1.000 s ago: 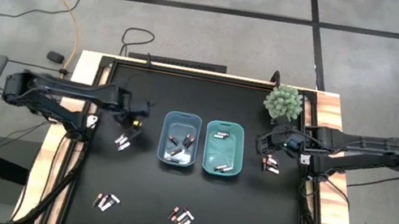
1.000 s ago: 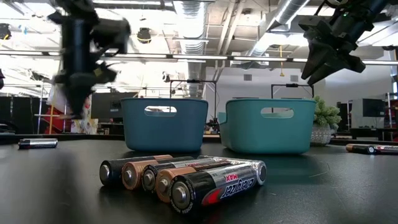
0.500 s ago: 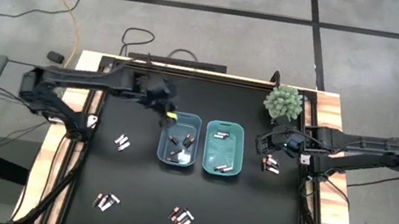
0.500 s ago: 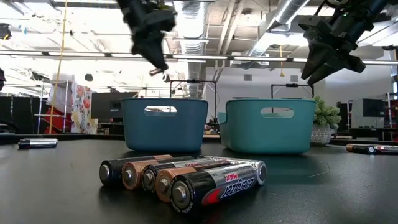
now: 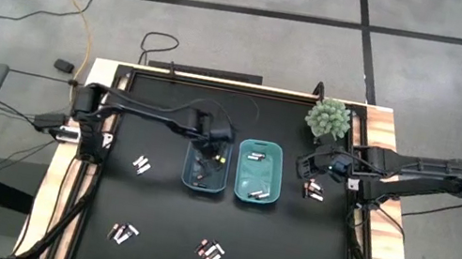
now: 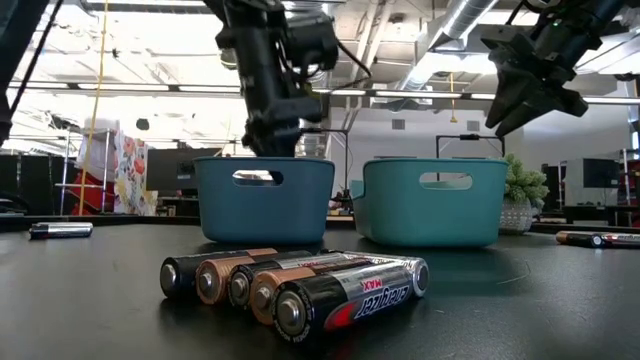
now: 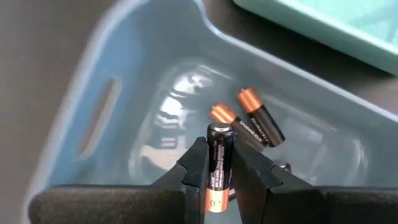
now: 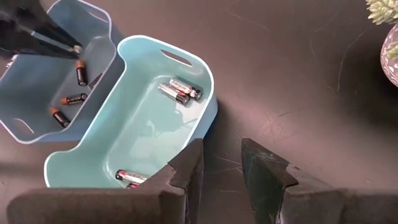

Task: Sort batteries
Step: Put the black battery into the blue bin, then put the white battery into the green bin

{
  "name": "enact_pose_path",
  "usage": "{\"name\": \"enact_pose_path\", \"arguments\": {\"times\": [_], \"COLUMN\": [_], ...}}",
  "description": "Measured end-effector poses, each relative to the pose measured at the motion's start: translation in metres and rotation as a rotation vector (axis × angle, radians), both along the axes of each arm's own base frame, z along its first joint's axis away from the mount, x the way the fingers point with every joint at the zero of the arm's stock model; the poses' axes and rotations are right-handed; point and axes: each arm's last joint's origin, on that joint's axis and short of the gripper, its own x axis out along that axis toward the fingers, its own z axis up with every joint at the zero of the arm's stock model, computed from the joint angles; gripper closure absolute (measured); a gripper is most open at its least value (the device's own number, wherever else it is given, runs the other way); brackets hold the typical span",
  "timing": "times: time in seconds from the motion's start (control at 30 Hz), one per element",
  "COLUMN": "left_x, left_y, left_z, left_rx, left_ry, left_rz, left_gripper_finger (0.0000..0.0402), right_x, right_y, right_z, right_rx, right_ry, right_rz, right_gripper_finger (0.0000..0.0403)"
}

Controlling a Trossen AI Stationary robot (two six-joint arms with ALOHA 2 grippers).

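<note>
Nearest the low camera, well in front of the blue rectangular plastic bin (image 5: 208, 158), a row of cylindrical batteries, some dark with copper ends (image 6: 300, 286) and some black and silver, lies side by side on the black table top (image 5: 285, 253). From above, this cluster sits in front of the blue bin, and a second small group of batteries (image 5: 124, 232) lies in front of the bin and to its left. A further pair (image 5: 142, 164) rests just left of the blue bin's front corner.

The left gripper (image 7: 221, 163) hangs over the blue bin, its two dark fingers closed on a single dark battery with a copper end (image 7: 219, 168), held upright between the pads above the bin's interior. Inside the blue bin, under the gripper, several copper-topped dark batteries (image 7: 247, 123) lie on the floor.

Just right of the blue bin stands the teal rectangular plastic bin (image 5: 258, 170), with silvery batteries (image 8: 179, 89) in it. Right of the teal bin, away from the blue one, the right gripper (image 8: 221, 163) hovers above the table with its fingers slightly parted and nothing between them; a few more batteries (image 5: 313, 191) lie just beneath it. Behind the right gripper, a small green potted plant (image 5: 327, 118) stands at the far edge.
</note>
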Motion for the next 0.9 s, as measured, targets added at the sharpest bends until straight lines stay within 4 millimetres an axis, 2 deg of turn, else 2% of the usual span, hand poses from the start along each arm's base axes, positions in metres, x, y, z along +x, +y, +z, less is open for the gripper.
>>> {"name": "enact_pose_path", "arguments": {"times": [0.17, 0.27, 0.57, 0.9], "left_x": [0.003, 0.003, 0.002, -0.003], "left_y": [-0.001, -0.001, 0.001, 0.0], "left_z": [-0.023, -0.022, -0.022, -0.023], "left_rx": [-0.053, -0.054, -0.1, -0.083], "left_ry": [0.03, 0.013, -0.002, 0.061], "left_rz": [0.035, 0.042, 0.099, 0.049], "left_gripper_finger": [0.0355, 0.0351, 0.0305, 0.0241], "right_x": [0.0, 0.0, 0.0, 0.0], "right_y": [0.0, 0.002, 0.004, 0.004], "right_z": [0.0, 0.0, 0.0, 0.0], "right_rx": [-0.003, -0.011, -0.015, -0.015], "right_ry": [0.008, 0.011, 0.014, 0.014], "right_rz": [0.006, 0.025, 0.044, 0.044], "right_gripper_finger": [0.0275, 0.0275, 0.0275, 0.0275]}}
